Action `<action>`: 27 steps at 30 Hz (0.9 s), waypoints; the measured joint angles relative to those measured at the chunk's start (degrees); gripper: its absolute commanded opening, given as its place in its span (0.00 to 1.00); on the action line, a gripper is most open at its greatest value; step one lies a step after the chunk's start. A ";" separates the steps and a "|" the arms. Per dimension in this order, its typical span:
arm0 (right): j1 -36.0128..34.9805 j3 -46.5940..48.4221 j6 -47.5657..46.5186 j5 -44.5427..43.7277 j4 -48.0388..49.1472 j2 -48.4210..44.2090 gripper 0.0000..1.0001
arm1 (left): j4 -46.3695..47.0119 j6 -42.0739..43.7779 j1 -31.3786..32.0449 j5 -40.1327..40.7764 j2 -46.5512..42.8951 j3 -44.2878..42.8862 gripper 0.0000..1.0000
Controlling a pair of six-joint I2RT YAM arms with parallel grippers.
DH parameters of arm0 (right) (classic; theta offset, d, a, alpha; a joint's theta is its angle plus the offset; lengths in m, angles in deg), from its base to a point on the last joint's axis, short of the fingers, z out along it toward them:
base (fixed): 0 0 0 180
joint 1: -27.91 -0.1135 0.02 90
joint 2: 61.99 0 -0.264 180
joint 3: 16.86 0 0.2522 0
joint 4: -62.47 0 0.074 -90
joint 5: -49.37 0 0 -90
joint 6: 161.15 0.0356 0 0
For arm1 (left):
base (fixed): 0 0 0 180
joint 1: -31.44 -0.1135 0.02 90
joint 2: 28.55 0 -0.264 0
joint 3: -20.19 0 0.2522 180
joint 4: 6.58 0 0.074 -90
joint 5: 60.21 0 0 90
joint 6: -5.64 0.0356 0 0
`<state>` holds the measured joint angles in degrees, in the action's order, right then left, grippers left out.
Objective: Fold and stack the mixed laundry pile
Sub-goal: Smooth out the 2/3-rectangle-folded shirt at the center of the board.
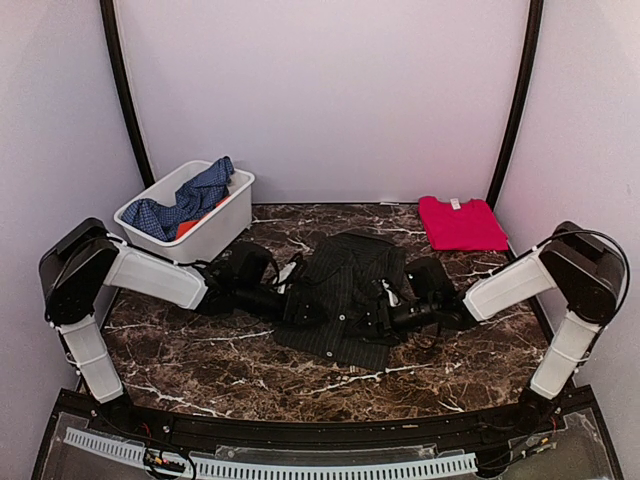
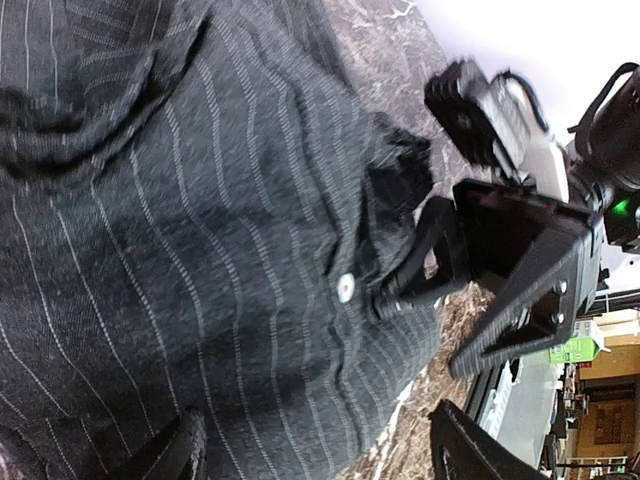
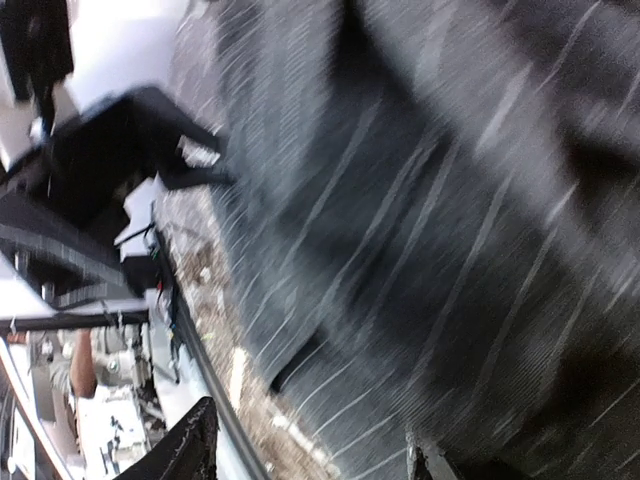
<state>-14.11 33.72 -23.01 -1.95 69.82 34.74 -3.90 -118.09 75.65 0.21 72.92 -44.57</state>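
The dark charcoal pinstriped button shirt point(image 1: 340, 290) lies crumpled mid-table and fills the left wrist view point(image 2: 200, 230) and the right wrist view point(image 3: 430, 200). My left gripper point(image 1: 292, 300) is open at the shirt's left edge, its jaws wide over the cloth point(image 2: 315, 455). My right gripper point(image 1: 385, 320) is open at the shirt's front right edge point(image 3: 305, 455); it also shows in the left wrist view point(image 2: 500, 260), one finger touching the cloth near a white button point(image 2: 345, 287). A folded bright red cloth point(image 1: 462, 222) lies back right. The blue checked garment point(image 1: 188, 198) and the orange piece point(image 1: 188, 229) are in the bin.
The white plastic bin point(image 1: 225, 220) stands at the back left, beside my left arm. Marble tabletop point(image 1: 200, 360) shows in front of the shirt. White walls close in the back and both sides. The left arm point(image 3: 100, 150) shows in the right wrist view.
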 measured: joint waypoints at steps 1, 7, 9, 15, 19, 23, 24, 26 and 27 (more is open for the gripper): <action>0.22 0.74 0.24 -1.09 0.72 1.46 0.61 | 0.61 -0.15 0.07 -0.02 0.72 0.24 0.76; 1.55 7.04 0.57 -5.42 4.66 8.11 0.61 | 2.54 -0.39 0.04 0.04 3.28 1.57 0.76; 2.45 8.15 0.68 -6.14 6.69 9.68 0.61 | 3.34 -0.37 0.04 0.07 3.58 1.62 0.76; 5.40 11.39 0.61 -7.48 8.07 11.26 0.61 | 5.31 -0.33 0.04 -0.20 4.59 1.73 0.76; 8.28 15.56 0.48 -6.95 9.77 12.98 0.60 | 6.36 -0.07 0.04 -0.52 4.90 2.10 0.77; 10.10 20.24 0.63 -5.20 11.02 15.72 0.60 | 7.28 0.17 0.04 -0.96 5.33 2.14 0.77; 10.23 21.73 0.74 -4.70 11.43 16.76 0.60 | 7.32 0.28 0.04 -1.01 5.35 2.14 0.77; 10.19 24.41 1.09 -3.50 12.07 18.99 0.59 | 7.32 0.37 0.04 -1.01 5.35 2.14 0.77; 10.16 25.55 1.25 -2.99 12.15 20.15 0.59 | 7.30 0.46 0.04 -1.01 5.35 2.14 0.77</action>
<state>-3.95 59.27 -21.77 -4.95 81.97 54.89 3.41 -117.63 75.69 -0.80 78.27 -42.43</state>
